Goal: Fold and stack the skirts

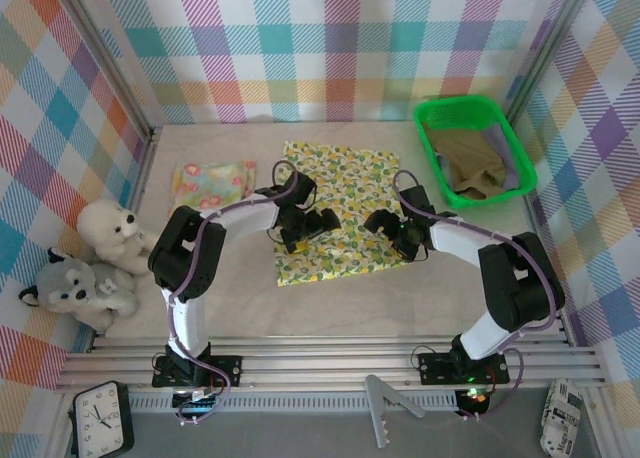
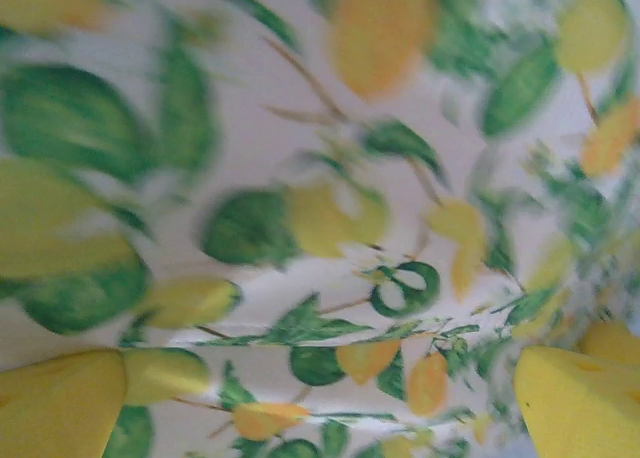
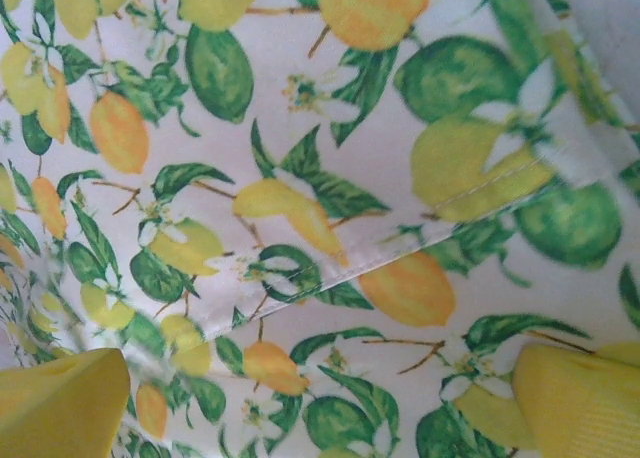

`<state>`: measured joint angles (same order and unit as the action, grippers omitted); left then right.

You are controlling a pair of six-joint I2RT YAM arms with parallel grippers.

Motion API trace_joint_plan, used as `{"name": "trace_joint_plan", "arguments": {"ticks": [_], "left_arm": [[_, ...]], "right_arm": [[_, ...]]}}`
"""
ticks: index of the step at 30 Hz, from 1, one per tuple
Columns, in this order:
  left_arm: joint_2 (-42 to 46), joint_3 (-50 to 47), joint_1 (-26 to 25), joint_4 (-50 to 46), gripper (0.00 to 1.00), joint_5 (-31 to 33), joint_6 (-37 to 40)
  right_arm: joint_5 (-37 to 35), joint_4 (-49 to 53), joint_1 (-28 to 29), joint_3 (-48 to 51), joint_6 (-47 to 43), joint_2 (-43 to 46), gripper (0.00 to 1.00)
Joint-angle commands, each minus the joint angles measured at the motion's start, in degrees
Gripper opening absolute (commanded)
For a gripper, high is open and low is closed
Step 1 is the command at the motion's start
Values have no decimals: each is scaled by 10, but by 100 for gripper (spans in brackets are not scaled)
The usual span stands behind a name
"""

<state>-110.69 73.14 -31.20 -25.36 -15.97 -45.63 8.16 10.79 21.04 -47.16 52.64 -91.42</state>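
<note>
The yellow-green lemon-print skirt [image 1: 335, 183] lies spread flat at the table's centre. Both grippers hover low over its near half. My left gripper [image 1: 306, 228] is open above the print [image 2: 300, 228], with its yellow fingertips [image 2: 60, 403] wide apart. My right gripper [image 1: 392, 230] is open too, over a stitched hem fold [image 3: 330, 278], and its fingertips [image 3: 585, 403] have only flat cloth between them. A pale yellow-pink floral skirt [image 1: 212, 183] lies folded to the left. The olive-khaki skirt [image 1: 470, 163] and a lavender-grey one [image 1: 513, 170] sit bunched in the green tray [image 1: 430, 148].
A white plush bear [image 1: 112, 233] and a grey plush husky [image 1: 75, 290] sit at the left edge. The green tray stands at the back right. Checked walls enclose the table. A clock [image 1: 100, 418] lies below the front rail.
</note>
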Motion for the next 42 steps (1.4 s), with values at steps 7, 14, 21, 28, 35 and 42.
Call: {"name": "trace_joint_plan", "arguments": {"ticks": [7, 14, 21, 28, 35, 42], "left_arm": [[46, 24, 10, -101, 100, 10, 60], [108, -31, -10, -6, 100, -91, -41], [85, -106, -24, 26, 100, -24, -108], [65, -135, -22, 53, 100, -53, -110], [181, -120, -21, -61, 100, 36, -54], [343, -262, -9, -88, 99, 86, -65]], "right_arm": [[35, 19, 18, -40, 11, 28, 99], [53, -24, 20, -144, 3, -61, 99], [81, -69, 19, -224, 47, -180, 99], [28, 19, 15, -246, -5, -185, 99], [-39, 61, 15, -147, -25, -35, 99], [-76, 87, 12, 19, 8, 87, 93]]}}
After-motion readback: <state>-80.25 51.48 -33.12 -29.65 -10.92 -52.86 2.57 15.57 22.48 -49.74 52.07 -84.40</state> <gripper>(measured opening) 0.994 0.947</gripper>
